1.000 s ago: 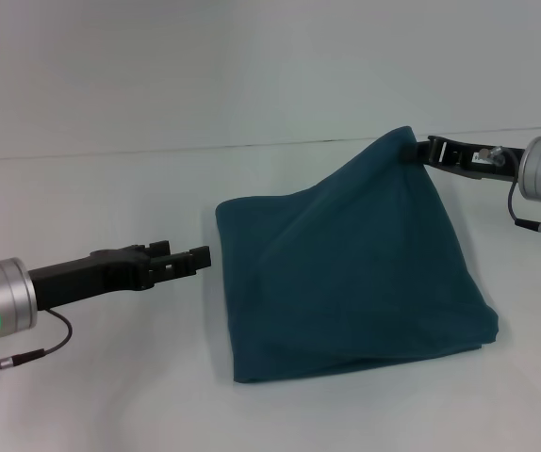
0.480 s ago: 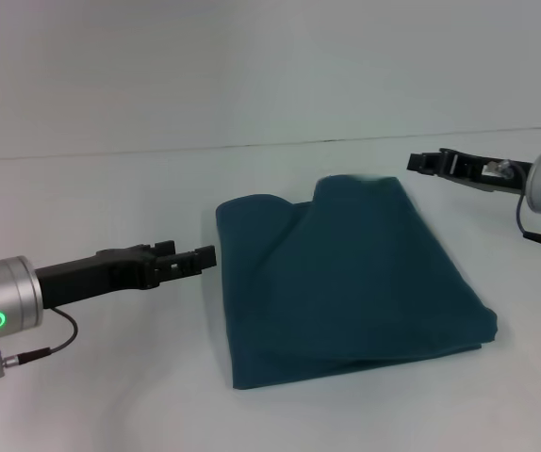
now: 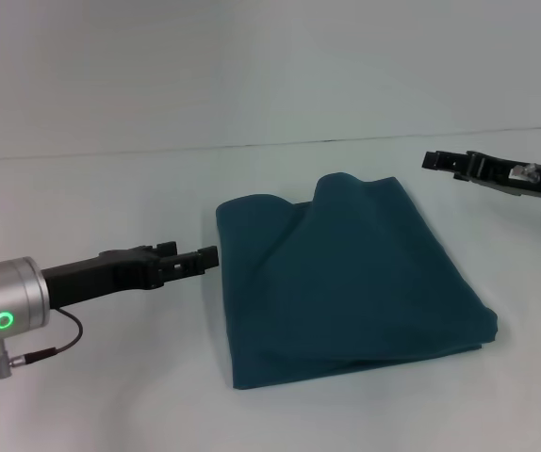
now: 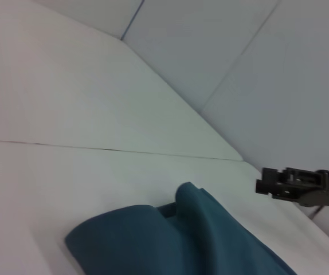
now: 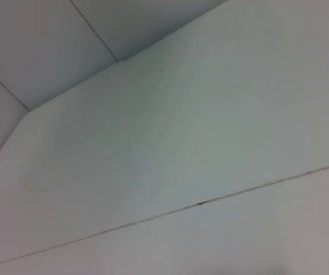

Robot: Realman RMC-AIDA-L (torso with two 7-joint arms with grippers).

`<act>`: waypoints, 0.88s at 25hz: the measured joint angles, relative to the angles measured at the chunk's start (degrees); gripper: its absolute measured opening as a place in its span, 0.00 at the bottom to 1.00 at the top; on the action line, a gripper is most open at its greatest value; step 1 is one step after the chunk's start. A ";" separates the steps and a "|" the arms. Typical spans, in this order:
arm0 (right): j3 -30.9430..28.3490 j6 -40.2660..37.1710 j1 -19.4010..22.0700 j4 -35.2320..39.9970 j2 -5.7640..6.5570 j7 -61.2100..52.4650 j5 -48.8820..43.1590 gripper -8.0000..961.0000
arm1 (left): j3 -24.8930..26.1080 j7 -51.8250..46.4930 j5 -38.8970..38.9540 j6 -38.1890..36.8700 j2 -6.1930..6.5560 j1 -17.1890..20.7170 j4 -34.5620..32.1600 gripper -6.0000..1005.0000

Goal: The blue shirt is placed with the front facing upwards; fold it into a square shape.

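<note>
Teal-blue, one folded blue shirt (image 3: pixel 346 278) lies between two empty grippers: left gripper (image 3: pixel 198 259), right gripper (image 3: pixel 437 160), fingers' spread unclear.

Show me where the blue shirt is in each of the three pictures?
Head view: the blue shirt lies folded in the middle of the table, between the left gripper and the right gripper, touching neither.
Left wrist view: the shirt fills the lower middle of the picture.
Right wrist view: not in it.
Shared landmark: the right gripper also shows in the left wrist view, beyond the shirt.
</note>
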State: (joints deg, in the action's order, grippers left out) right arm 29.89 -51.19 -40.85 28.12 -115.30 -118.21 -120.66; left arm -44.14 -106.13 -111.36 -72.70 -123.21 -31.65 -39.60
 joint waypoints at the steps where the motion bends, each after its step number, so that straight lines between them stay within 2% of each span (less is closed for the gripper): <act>1: 0.00 -0.23 0.13 0.00 0.01 0.03 0.00 0.66 | -0.04 0.00 0.00 0.37 -0.06 -0.08 0.18 0.91; 4: -0.01 -2.25 0.89 0.81 0.15 0.05 0.36 0.77 | -0.16 0.00 -0.03 1.56 -0.10 -0.75 1.36 0.91; 16: 0.11 -12.80 3.97 6.29 0.66 -0.24 1.40 0.77 | -2.16 -0.33 -0.67 10.02 -0.10 -5.42 3.21 0.91; 22: -0.04 -16.31 4.78 6.85 1.02 -0.38 1.45 0.77 | -7.97 -1.51 -1.25 18.00 -0.38 -7.37 3.48 0.91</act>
State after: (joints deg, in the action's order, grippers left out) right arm 29.84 -67.51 -36.07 34.97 -114.28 -118.59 -119.21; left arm -52.11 -107.64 -112.61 -54.70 -123.59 -39.02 -36.12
